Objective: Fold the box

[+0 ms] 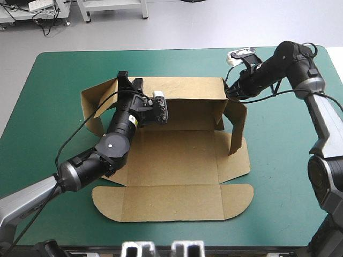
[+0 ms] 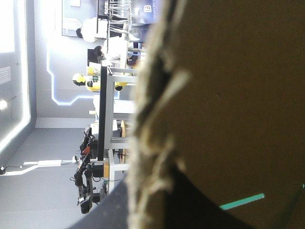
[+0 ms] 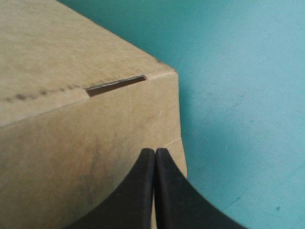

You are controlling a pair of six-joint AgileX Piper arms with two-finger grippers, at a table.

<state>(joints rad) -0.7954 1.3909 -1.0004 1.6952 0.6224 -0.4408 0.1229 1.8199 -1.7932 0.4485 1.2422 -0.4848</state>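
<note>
The brown box (image 1: 177,160) is lying mostly unfolded in the middle of the table (image 1: 278,203), between the two hands. Its far wall (image 1: 187,88) is standing upright, running from the left hand (image 1: 130,81) across to the right hand (image 1: 229,92). Just beside the left hand, toward the table's left edge, a side flap (image 1: 94,110) is rising at a slant. Just under the right hand another side flap (image 1: 237,126) is standing on edge and leaning a little. The floor panel (image 1: 171,158) is lying flat under the left arm. The lid (image 1: 171,202), with its rounded ends, is resting flat toward the table's near edge, well apart from both hands.

The left hand is sitting at the far wall's left corner. In its own view the board (image 2: 228,95) is filling the right part of the picture from so close that I cannot tell whether this hand is open or closed.

The right hand (image 3: 155,157) is closing to a single point with nothing showing between the fingers, right at the box's outer corner (image 3: 71,143). A narrow slot (image 3: 116,83) is showing in the fold ahead of it.

The teal-green cover (image 3: 238,95) is spreading beside that hand.
</note>
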